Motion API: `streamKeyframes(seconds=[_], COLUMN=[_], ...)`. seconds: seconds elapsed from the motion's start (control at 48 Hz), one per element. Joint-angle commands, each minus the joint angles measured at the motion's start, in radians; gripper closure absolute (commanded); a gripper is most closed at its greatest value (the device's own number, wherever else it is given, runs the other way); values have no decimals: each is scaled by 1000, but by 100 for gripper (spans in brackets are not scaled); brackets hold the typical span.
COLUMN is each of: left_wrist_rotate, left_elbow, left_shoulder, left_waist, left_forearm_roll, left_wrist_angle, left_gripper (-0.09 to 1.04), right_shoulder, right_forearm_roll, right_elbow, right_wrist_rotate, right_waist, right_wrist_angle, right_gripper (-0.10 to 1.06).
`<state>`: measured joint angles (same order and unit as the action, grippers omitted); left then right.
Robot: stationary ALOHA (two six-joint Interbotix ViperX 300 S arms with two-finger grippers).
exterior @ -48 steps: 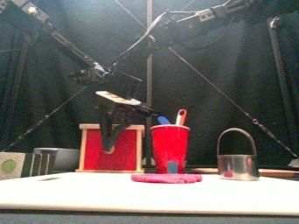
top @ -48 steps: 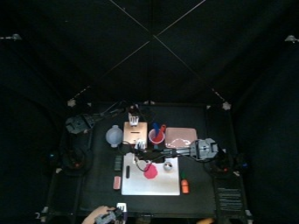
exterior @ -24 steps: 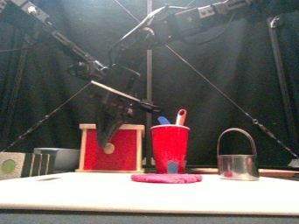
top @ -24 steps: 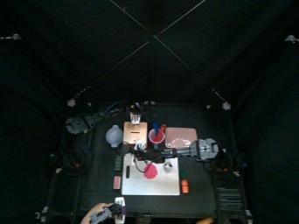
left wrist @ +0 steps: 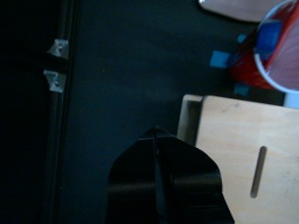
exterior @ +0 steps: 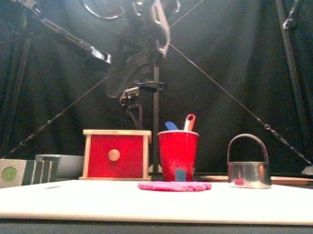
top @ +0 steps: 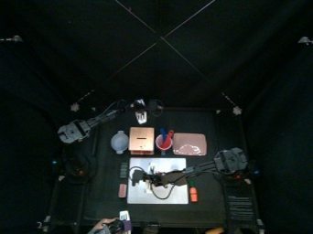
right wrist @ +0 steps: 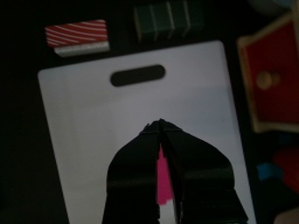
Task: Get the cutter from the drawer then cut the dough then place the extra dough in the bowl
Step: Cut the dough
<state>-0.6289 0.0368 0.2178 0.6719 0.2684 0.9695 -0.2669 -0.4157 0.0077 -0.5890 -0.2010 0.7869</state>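
left gripper (left wrist: 156,133): jaws pressed together, holding nothing, just past the far side of the wooden box (exterior: 116,155). right gripper (right wrist: 156,131): jaws narrow, tips meeting, empty, above the white board (right wrist: 152,109), with a thin pink strip of dough (exterior: 174,186) showing between them. dough lies flat on the board, near side of the red cup (exterior: 178,151). cutter (exterior: 248,164) stands upright right of the cup, apart from the dough.

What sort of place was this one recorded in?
Probably a robot lab booth set up as a toy kitchen: black curtains enclose a small black table, with a white cutting board, pink dough and a red cup.
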Motion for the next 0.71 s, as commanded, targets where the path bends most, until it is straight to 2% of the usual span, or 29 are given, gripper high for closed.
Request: streamKeyframes(seconds=[0.021, 0.146, 0.229, 0.396, 0.542, 0.708], left_wrist_rotate=[6, 12, 14, 15, 15, 15], left_elbow=[-21, -78, -123, -206, -296, -462], left_shoulder=[-57, -83, -103, -153, -204, -261], left_waist=[-31, -83, -129, -238, -356, -483], left_forearm_roll=[14, 23, 37, 61, 78, 104], left_wrist_angle=[-35, -91, -166, -324, -486, -752], left_gripper=[65, 65, 65, 65, 65, 65], right_shoulder=[127, 222, 301, 407, 485, 554], right_forearm_roll=[-21, -61, -89, -115, -112, -95], right_elbow=[77, 187, 268, 387, 469, 549], right_wrist_rotate=[-43, -95, -147, -216, -232, -232], right_waist=[0, -6, -6, -12, -14, -23], right_wrist_angle=[-6, -6, -12, -31, -29, 3], right_gripper=[84, 83, 83, 83, 83, 83])
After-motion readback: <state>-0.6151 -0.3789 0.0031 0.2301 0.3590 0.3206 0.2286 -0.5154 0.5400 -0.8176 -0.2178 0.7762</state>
